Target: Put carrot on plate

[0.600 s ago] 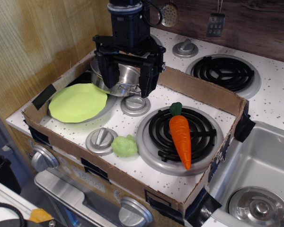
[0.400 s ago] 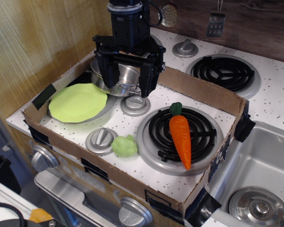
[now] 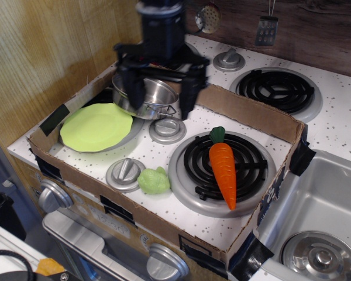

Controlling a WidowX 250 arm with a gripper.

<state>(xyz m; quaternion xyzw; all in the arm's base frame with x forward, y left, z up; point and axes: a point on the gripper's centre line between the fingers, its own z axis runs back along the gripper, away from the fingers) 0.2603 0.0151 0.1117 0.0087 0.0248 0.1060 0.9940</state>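
Black hand (image 3: pixel 159 100) now blurred, nudged right, fingers apart above steel pot (image 3: pixel 146 96).

The matte black two-fingered pincer (image 3: pixel 159 96) is blurred in this view. A blocky, near-cylindrical black wrist housing sits above it, topped by a lighter grey band at the frame's upper edge. Below the housing a wide black crossbar carries two thick, straight black fingers (image 3: pixel 189 93). A thin black cable loops beside the housing on its right
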